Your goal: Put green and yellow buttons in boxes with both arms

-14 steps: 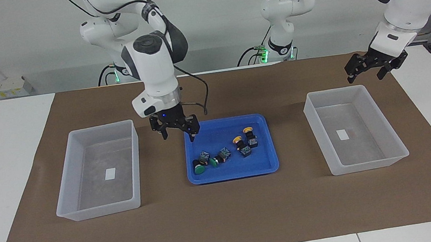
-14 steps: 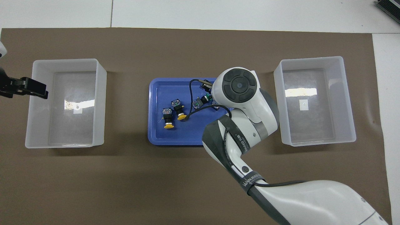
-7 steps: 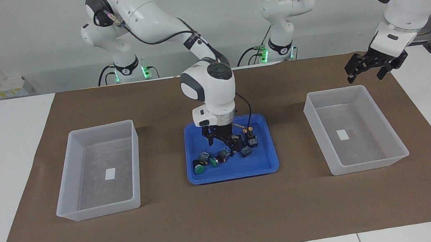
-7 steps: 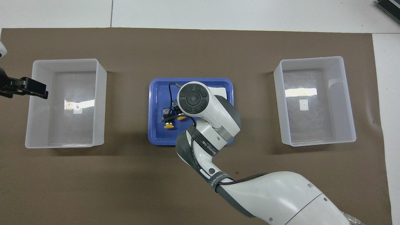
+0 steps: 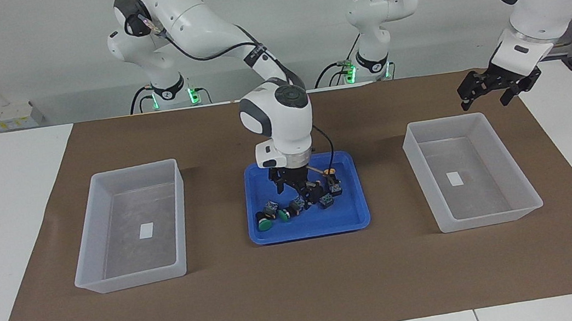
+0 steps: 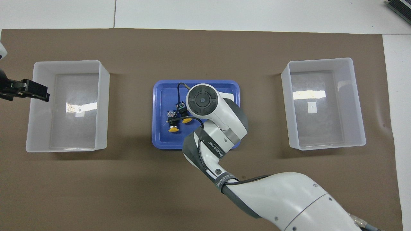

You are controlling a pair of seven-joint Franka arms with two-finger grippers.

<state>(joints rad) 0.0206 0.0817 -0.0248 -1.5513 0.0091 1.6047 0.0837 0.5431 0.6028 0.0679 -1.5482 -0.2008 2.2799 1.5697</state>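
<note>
The right tool (image 5: 302, 190) is set low in the blue tray (image 5: 352, 222), its fingers spread around or just beside a yellow button (image 5: 324, 198) — no grip is seen yet. The second yellow button (image 5: 331, 180) lies close by, a little nearer to the robots, and the two green buttons (image 5: 273, 215) lie toward the right arm's end of the tray. Both boxes (image 5: 129, 227) (image 5: 468, 169) are empty.

The parts are crowded: if the fingers are closed off-centre, the chosen button may be tipped or squeezed out sideways, and its neighbour may be knocked or pinched along with it. A grip on the rounded cap rather than the body could slip during the lift.

The left tool (image 5: 491, 85) is held wide open, waiting above the desk near one box.
</note>
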